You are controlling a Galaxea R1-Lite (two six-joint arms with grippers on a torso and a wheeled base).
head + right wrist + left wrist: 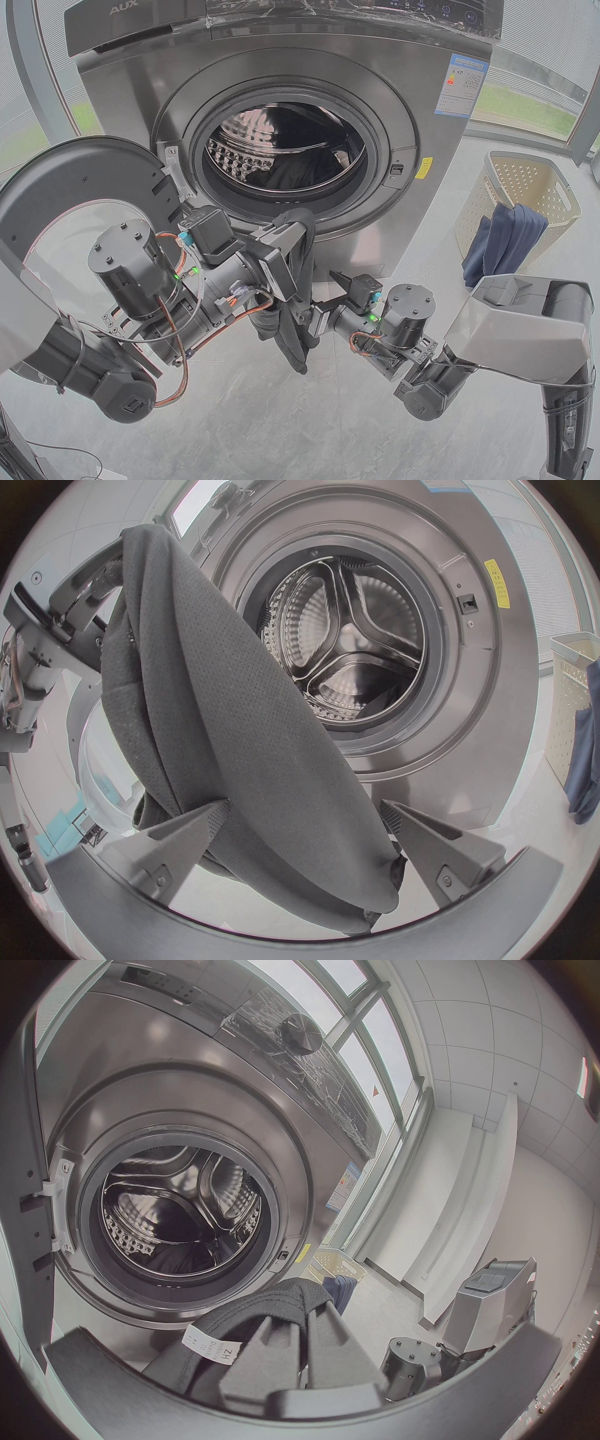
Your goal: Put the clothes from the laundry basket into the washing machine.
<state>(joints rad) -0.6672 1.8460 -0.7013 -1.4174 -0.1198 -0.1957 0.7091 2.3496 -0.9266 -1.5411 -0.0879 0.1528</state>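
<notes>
A dark grey mesh garment (294, 300) hangs in front of the washing machine's open drum (284, 156), just below its rim. My left gripper (299, 224) is shut on the garment's top edge, and in the left wrist view its fingers (325, 1341) pinch the cloth (250, 1316) beside a white label. Lower down, my right gripper (303, 805) stands open, its fingers (187, 836) spread to either side of the hanging garment (250, 730). Dark clothing (300, 165) lies inside the drum. The beige laundry basket (537, 181) stands on the floor to the right with a blue garment (506, 240) draped over its rim.
The round washer door (75, 181) is swung fully open on the left, close behind my left arm. Grey floor lies bare between the machine and the basket. Windows run behind the machine.
</notes>
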